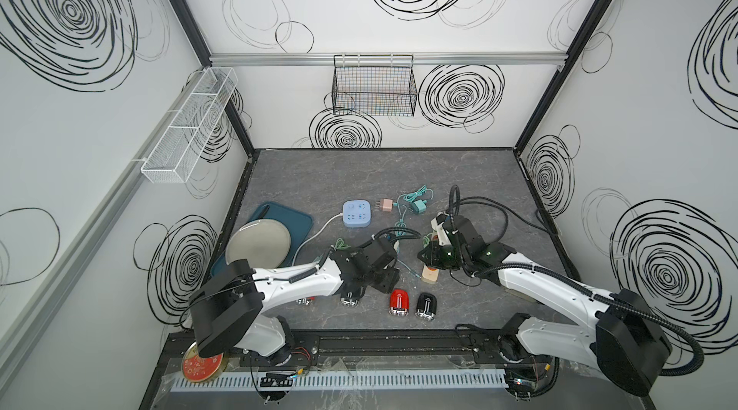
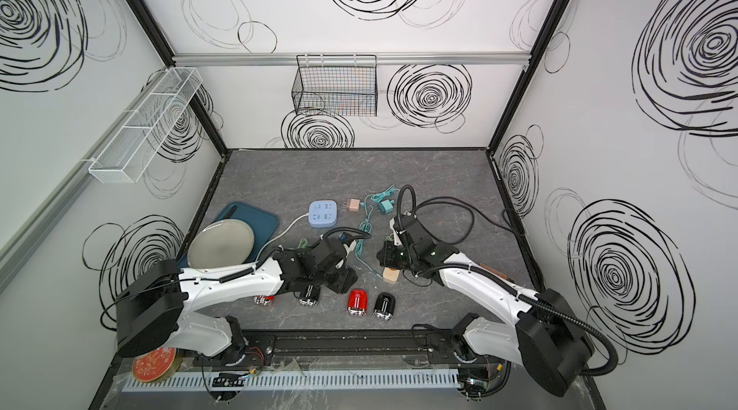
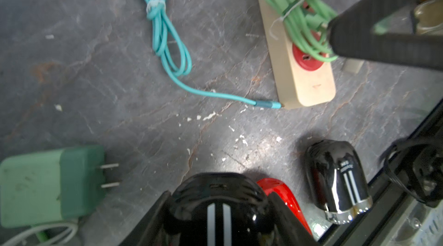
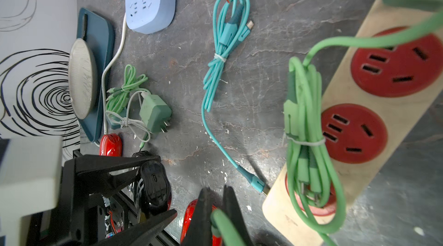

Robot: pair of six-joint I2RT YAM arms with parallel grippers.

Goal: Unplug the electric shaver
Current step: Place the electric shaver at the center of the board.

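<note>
In a top view, the black shaver (image 1: 350, 300) shows only its silver head, tucked under the left arm's wrist near the front of the table (image 1: 399, 172). A red shaver (image 1: 399, 302) and a second black shaver (image 1: 426, 306) lie side by side a little to its right. A wooden power strip (image 1: 430, 275) sits under the right arm's wrist, and a blue power strip (image 1: 358, 213) lies further back.

In the left wrist view, the left gripper (image 3: 217, 197) clamps the black shaver between its fingers (image 3: 148, 223). A teal cable (image 3: 167, 41) touches the end of the wooden power strip with its plug.

In the right wrist view, the right gripper (image 4: 215, 193) is closed on a green cable (image 4: 309, 113), whose tied bundle hangs across the red sockets of the wooden power strip. The left gripper with the black shaver shows just beside it.
</note>
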